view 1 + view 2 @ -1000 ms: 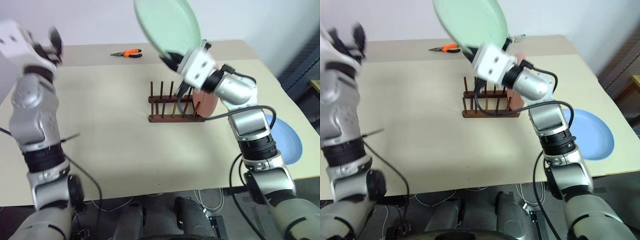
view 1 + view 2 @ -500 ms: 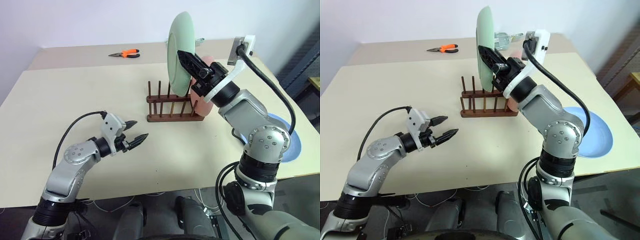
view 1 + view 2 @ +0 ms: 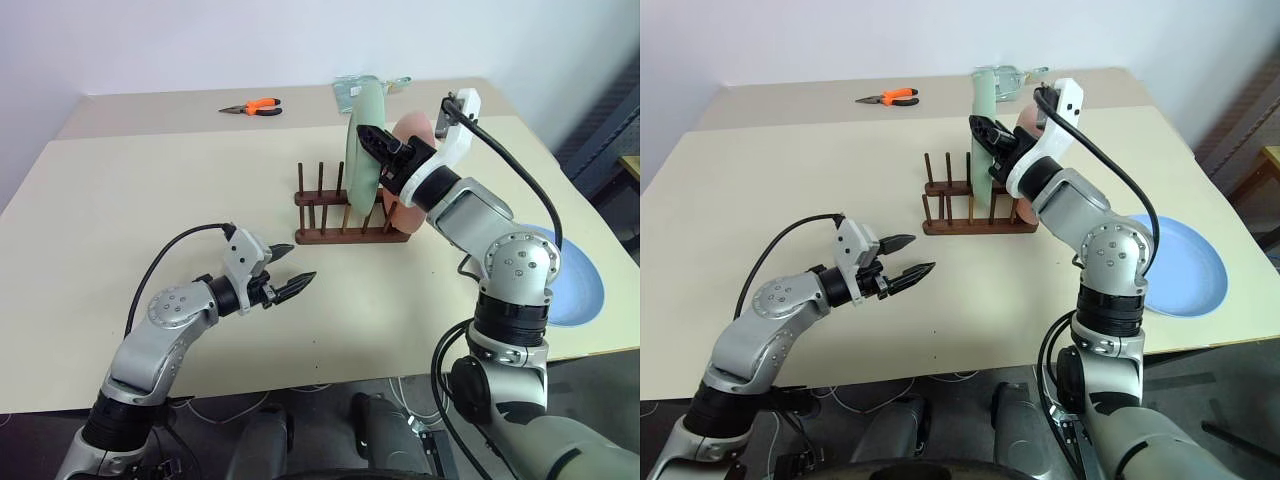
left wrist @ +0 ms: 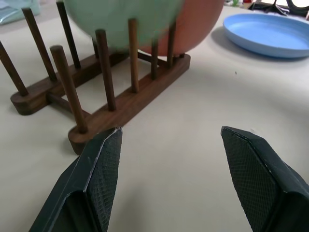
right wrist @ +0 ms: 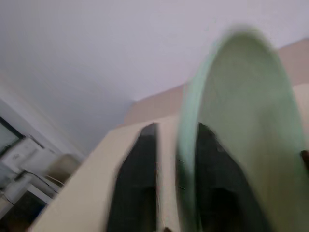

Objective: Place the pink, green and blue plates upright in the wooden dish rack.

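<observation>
A: Left to right?
B: Left gripper spread, low over bare desk before the rack. Pliers at the far edge.
A: The plates?
B: Green plate upright in the rack, right gripper straddling its rim; grip unclear. Pink plate half hidden behind. Blue plate flat, right edge. No writing.

green plate lowered upright into rack (beside pink), left end effector dropped
</observation>
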Robot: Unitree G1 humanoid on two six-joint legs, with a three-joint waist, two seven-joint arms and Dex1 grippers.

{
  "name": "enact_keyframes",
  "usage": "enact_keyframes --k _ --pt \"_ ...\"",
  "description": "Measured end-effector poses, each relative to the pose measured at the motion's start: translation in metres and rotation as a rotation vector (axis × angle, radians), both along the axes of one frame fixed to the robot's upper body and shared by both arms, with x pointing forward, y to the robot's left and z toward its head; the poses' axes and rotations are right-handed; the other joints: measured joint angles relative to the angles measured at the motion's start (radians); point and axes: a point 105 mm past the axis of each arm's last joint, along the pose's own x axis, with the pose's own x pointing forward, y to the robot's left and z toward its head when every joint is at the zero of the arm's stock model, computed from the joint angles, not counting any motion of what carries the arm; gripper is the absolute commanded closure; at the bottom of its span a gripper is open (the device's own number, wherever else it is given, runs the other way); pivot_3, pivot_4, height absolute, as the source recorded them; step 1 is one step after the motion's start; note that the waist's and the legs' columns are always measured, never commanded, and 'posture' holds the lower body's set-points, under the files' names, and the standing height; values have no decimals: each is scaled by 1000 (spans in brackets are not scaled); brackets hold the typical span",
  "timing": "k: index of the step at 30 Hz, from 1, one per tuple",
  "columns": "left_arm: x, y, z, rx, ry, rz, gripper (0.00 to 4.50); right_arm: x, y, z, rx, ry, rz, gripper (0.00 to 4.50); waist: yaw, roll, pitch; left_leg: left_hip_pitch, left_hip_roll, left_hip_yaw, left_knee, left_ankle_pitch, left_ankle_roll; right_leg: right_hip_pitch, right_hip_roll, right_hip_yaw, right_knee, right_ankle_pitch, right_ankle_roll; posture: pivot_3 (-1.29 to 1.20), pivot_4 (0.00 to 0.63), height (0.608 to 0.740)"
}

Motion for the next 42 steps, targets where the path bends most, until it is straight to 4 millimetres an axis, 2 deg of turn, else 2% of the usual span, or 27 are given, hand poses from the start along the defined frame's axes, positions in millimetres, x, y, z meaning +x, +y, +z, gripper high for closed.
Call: enact_keyframes --k 2,6,8,10,11,13,15,16,17,20,22,27,30,37,38,42 --pt "1 -1 2 -2 -6 0 1135 0 -2 5 -121 -84 -25 2139 1 0 0 0 0 0 0 0 0 0 0 0 0 0 0 0 150 740" --pt "1 -2 2 -9 -6 -2 1135 -13 -9 24 -454 -371 -67 2139 1 0 0 -1 0 0 0 0 0 0 0 0 -1 -3 4 0 150 740" --pt "1 -3 2 -7 -7 -7 1135 -18 -14 34 -514 -461 -77 2139 1 -1 0 0 0 0 0 0 0 1 0 0 -1 -3 4 0 150 740" --pt "1 -8 1 0 -5 -32 1135 -25 -32 43 -558 -511 -92 2139 7 -1 0 -1 0 0 1 0 0 1 0 0 -1 -3 4 0 150 740" --pt "0 -10 -1 9 -1 -45 1135 -29 -50 46 -579 -515 -105 2139 13 -2 0 -1 -1 -1 2 0 0 3 -1 0 -3 -3 4 0 150 740" --pt "1 -9 -7 29 14 -51 1135 -39 -92 46 -624 -472 -147 1596 25 -2 0 0 -1 0 2 -1 2 5 -1 -1 -4 -3 4 0 150 740" --pt "3 -9 -12 44 24 -54 1135 -48 -127 30 -703 -365 -177 888 30 -3 1 1 -1 0 2 -2 3 6 -2 -1 -4 -3 4 0 150 740" --pt "3 -12 -12 45 23 -70 1135 -58 -145 6 -783 -254 -165 402 35 -3 1 1 -1 0 2 -2 4 6 -2 -1 -5 -4 5 0 150 740" --pt "4 -13 -12 44 22 -80 1135 -66 -154 -17 -840 -157 -129 18 34 -3 1 1 -1 0 2 -2 4 7 -2 -1 -4 -4 5 0 150 740" --pt "6 -18 -10 36 18 -101 1135 -95 -159 -88 -914 103 5 18 24 -1 1 1 0 3 2 -3 4 7 -2 0 -3 -5 6 0 150 740" --pt "7 -20 -8 36 6 -116 1135 -101 -160 -106 -950 165 5 18 10 0 1 1 0 5 3 -3 4 8 -3 0 -3 -4 6 0 150 740" --pt "7 -23 -7 44 -2 -132 1135 -100 -188 -148 -1130 300 -116 18 7 -1 1 3 0 4 3 -3 4 6 -3 -1 -4 -5 6 0 150 740" --pt "7 -22 -8 47 -1 -133 1135 -95 -201 -165 -1121 359 -176 864 9 -2 2 1 -1 4 3 -3 4 6 -3 -1 -4 -4 6 0 150 740" --pt "7 -20 -8 76 -10 -126 1135 -82 -211 -170 -1180 355 -218 4231 10 -3 2 3 -1 3 4 -3 4 8 -4 -1 -4 -4 6 0 150 740" --pt "7 -19 -8 79 -11 -124 1135 -78 -213 -166 -1204 332 -239 4430 8 -3 2 3 -1 3 4 -3 4 8 -4 -1 -4 -4 6 0 150 740" --pt "6 -20 -6 77 -22 -128 1135 -55 -214 -130 -1269 166 -339 4430 3 -2 2 3 -1 3 3 -3 4 7 -3 -1 -3 -4 6 0 150 740"
